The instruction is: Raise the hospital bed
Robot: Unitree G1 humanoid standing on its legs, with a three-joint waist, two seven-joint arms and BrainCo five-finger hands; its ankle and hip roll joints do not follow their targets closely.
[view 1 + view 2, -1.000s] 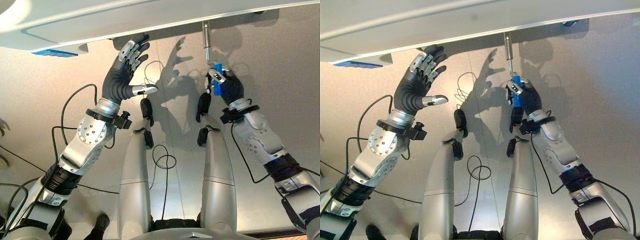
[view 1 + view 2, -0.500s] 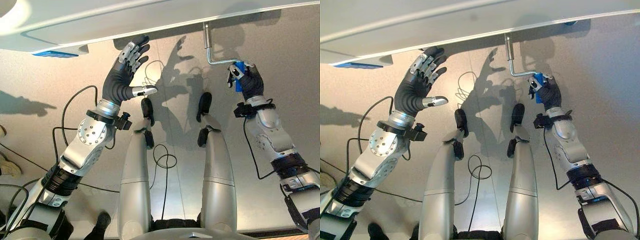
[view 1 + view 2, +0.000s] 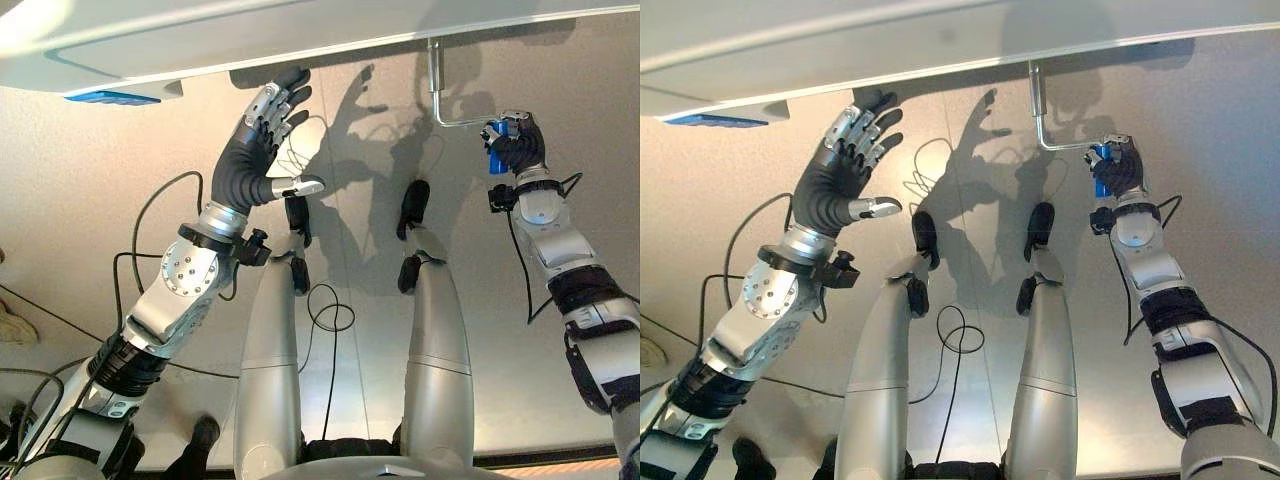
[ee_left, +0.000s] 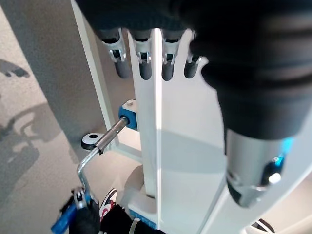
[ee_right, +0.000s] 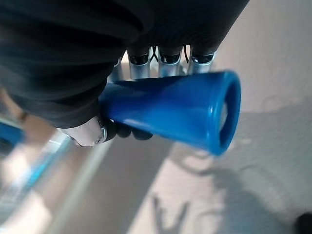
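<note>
The white foot end of the hospital bed [image 3: 200,40] spans the top of the eye views. A silver crank [image 3: 436,85] sticks out from under it and bends toward a blue handle [image 3: 497,158]. My right hand [image 3: 518,148] is shut on that blue handle [image 5: 175,114], out to the right of the crank shaft. My left hand [image 3: 262,135] is open, its straight fingers [image 4: 141,61] held just short of the bed's white end board [image 4: 161,122]. From the left wrist the crank [image 4: 100,141] shows, with the right hand [image 4: 85,219] on its handle.
A blue fitting [image 3: 112,97] sits on the bed's frame at the left. A shoe [image 3: 8,322] shows at the left edge on the grey floor [image 3: 60,200].
My right hand has swung the blue crank handle from above the shaft out to the right and downward. The left hand stays near the bed end. The camera has shifted slightly.
</note>
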